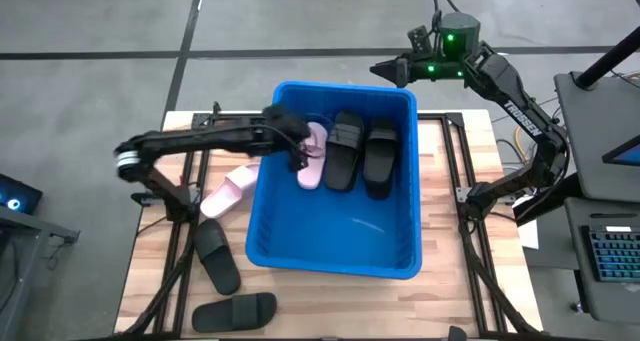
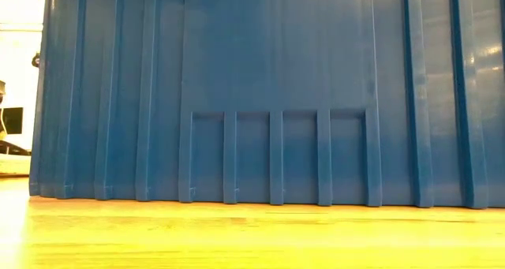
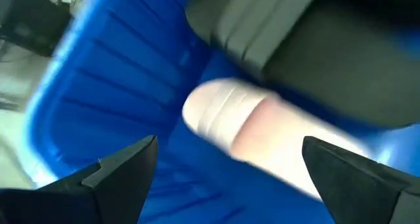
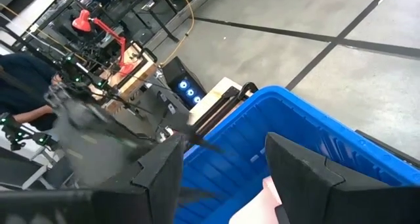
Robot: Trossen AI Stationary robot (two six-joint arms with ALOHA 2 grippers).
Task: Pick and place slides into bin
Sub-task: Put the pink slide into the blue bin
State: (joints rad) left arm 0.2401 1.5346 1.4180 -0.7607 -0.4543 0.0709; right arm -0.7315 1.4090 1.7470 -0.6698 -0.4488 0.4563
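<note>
The blue bin [image 1: 335, 256] stands mid-table and fills the low view [image 2: 268, 95]. In it lie a pale pink slide [image 1: 312, 161] and two black slides [image 1: 345, 151] [image 1: 380, 159], side by side toward the far wall. My left gripper [image 1: 298, 153] reaches over the bin's left rim and is open well above the pink slide [image 3: 262, 129], its fingers [image 3: 125, 165] not yet around it. My right gripper [image 1: 385, 71] is open and empty, raised beyond the bin's far rim [image 4: 308, 112]. Another pink slide [image 1: 230, 193] and two black slides [image 1: 217, 254] [image 1: 235, 311] lie on the table left of the bin.
The bin takes up most of the table's middle, and its near half holds no slides. Bare wooden tabletop [image 1: 150, 271] shows around the three slides on the left. Dark frame rails run along both sides of the table. Equipment and a keyboard [image 1: 610, 256] stand off the right edge.
</note>
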